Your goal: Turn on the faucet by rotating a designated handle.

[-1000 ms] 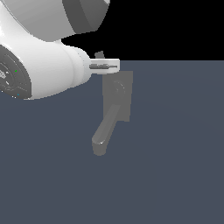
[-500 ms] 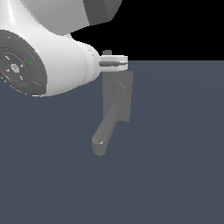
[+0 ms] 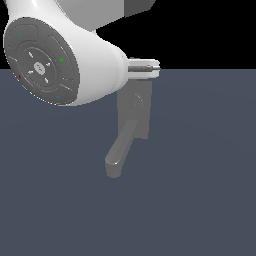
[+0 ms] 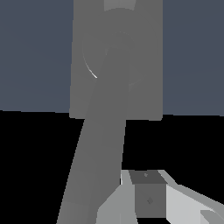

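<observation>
Background: a flat slate-blue floor (image 3: 200, 200) fills the lower part of the exterior view under a black void; nothing else stands on it but the fixture.
Arm: the white Panda arm (image 3: 65, 60) bulks over the exterior view's left and upper part, its round joint cap facing the camera.
Faucet: the faucet (image 3: 145, 107) stands near the middle, its flat back plate upright, partly hidden behind the arm.
Handle: the thick handle (image 3: 119, 155) runs from the plate down and toward the exterior view's left, ending in a blunt tip.
Handle: in the wrist view the handle (image 4: 98, 148) shows as a long grey bar running from a round hub on the plate toward the camera.
Gripper: the gripper (image 3: 147, 67) pokes out to the exterior view's right of the arm, at the plate's top edge; two light finger (image 4: 148, 197) pieces show in the wrist view, but whether the jaws are apart or together cannot be told.
Key relation: those fingers sit just beside the bar's free end; contact cannot be confirmed. The bar's long axis runs from hub to camera.
Next move, as a judgement: a sideways push near the free end, sweeping about the hub.
Obstacles: none seen beside the bar.
</observation>
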{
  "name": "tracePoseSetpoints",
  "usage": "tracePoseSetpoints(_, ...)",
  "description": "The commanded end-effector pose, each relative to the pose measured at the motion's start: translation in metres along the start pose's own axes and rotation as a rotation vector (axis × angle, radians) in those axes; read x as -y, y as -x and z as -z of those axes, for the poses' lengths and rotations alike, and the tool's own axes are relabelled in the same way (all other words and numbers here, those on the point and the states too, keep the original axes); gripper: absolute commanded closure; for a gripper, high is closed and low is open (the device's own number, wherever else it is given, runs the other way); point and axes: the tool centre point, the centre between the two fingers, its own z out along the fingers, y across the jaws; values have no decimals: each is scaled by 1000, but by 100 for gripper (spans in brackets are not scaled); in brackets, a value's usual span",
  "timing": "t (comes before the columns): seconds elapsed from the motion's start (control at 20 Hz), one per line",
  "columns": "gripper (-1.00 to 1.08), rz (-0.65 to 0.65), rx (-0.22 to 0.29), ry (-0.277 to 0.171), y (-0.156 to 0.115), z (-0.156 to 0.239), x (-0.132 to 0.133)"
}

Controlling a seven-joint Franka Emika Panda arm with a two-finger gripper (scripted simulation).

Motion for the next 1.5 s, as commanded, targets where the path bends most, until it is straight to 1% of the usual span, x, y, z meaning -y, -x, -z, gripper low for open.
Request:
tracePoseSetpoints(0.0, 108, 1, 0, -3, -1, -1, 0)
tracePoseSetpoints(0.95, 108, -7, 38, -22, -1, -9, 80)
tracePoseSetpoints(1.0, 108, -7, 38, -22, -1, -9, 80)
tracePoseSetpoints(1.05, 108, -2, 7, -14, -14, 0, 71)
tracePoseSetpoints(1.45, 108, -4, 18, -17, -26, -4, 91)
